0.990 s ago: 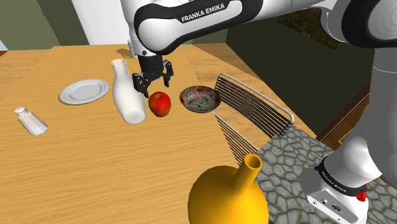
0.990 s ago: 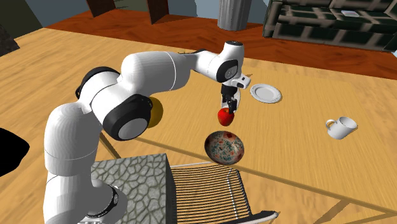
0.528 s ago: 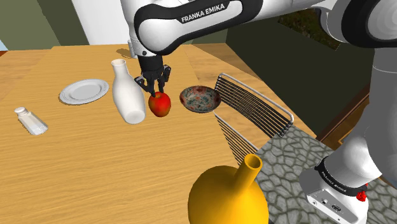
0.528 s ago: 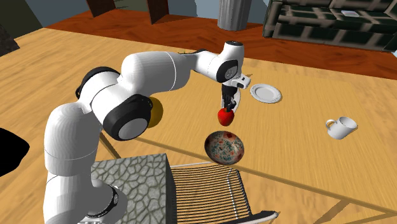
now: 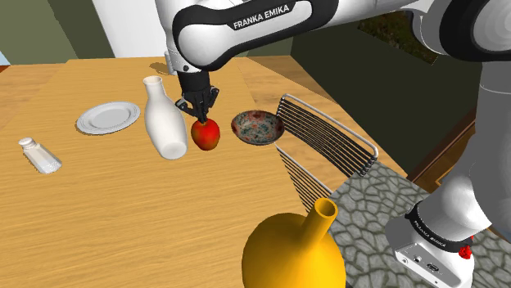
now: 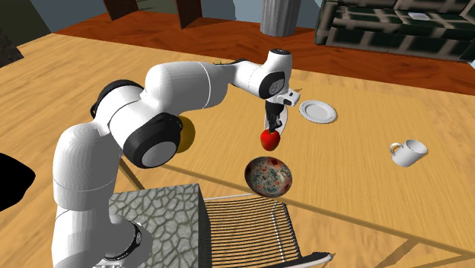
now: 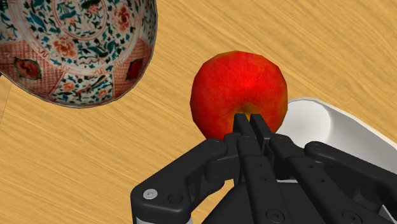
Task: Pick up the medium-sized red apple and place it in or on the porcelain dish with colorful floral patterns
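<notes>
Red round apple (image 5: 205, 133) sits on the wooden surface (image 5: 115, 213), between the tall white vase (image 5: 165, 120) at the shoulder view's left and the floral-patterned porcelain bowl (image 5: 258, 128) at its right. The jaws are closed, tips meeting at the apple's top; we judge no grasp secured. Grasp, lift and transfer are not yet done. We note open room toward the bowl; the vase stands just beside the apple.

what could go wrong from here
1. The gripper has its fingers nearly together on just the top of the red apple. Such a shallow pinch may slip once the arm lifts.
2. The white vase stands right beside the apple, so a sideways swing could knock it over.
</notes>
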